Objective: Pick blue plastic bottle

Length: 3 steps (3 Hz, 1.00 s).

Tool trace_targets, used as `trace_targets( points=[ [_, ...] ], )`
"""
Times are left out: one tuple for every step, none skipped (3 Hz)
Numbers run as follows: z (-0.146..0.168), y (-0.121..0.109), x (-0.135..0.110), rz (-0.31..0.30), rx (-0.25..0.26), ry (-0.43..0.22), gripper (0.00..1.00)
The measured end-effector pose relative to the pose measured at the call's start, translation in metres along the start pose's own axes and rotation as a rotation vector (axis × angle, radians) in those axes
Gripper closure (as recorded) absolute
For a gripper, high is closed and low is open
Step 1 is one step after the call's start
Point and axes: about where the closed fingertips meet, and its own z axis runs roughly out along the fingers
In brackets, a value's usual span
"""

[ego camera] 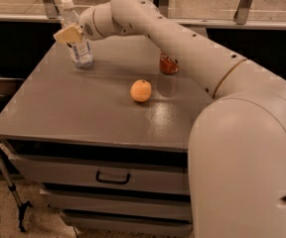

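Note:
The blue plastic bottle (80, 49) stands upright at the far left of the grey table (73, 113); it is clear and bluish with a white cap and a white-blue label. My gripper (68, 34) is at the bottle's upper part, its tan tip overlapping the bottle just below the neck. The arm reaches in from the lower right across the table and hides part of the bottle's right side.
A red can (169, 64) stands at the far middle, partly behind my arm. An orange (141, 90) lies near the table's centre. Drawers with a dark handle (112, 177) are below the top. A glass railing runs behind.

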Motion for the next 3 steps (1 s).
trace_targets(
  points=[
    [-0.003, -0.004, -0.003, -0.006, 0.012, 0.002, 0.69],
    [-0.021, -0.015, -0.027, -0.019, 0.052, -0.032, 0.92],
    [-0.047, -0.026, -0.063, -0.046, 0.115, -0.113, 1.00]
  ],
)
